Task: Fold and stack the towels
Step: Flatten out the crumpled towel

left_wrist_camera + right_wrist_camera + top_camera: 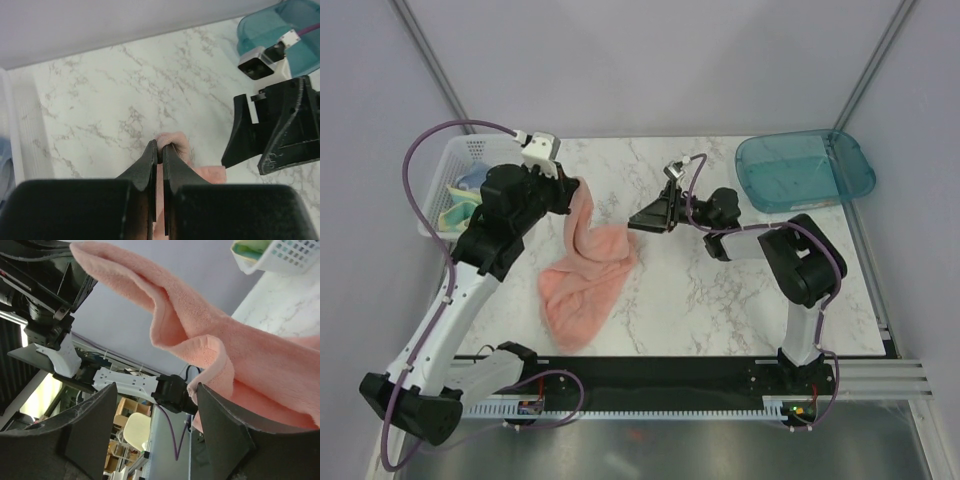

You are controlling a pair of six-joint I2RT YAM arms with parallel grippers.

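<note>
Found the pink towel (585, 275), thick soft terry with a fuzzy nap, toward the left half of the table (720, 300), on a white top veined in grey like marble. Noted its lower part slumped on the surface in loose rounded folds, its upper part drawn up into a narrow twisted strip rising toward the far left. Saw the top of that strip clamped in the left gripper (160, 146), slim black wedge-shaped fingers pressed together, with a small lump of pink pile poking out past the tips. Saw the right gripper (156, 386) reaching in from the right at the height of the hanging strip, broad matte black fingers (90, 425) standing apart with nothing between them. Made out a rolled, doubled fold of the towel hanging just in front of those fingers; could not tell whether touching. Spotted a white plastic basket (455, 150) with latticed walls at the far left corner, partly off the table's edge, holding a yellow cloth (455, 212) and a blue cloth (468, 183), both crumpled and mostly hidden behind the left arm. Spotted a clear teal tray (805, 170), shallow, glossy and round-cornered, at the far right corner, overhanging the table's edge.
</note>
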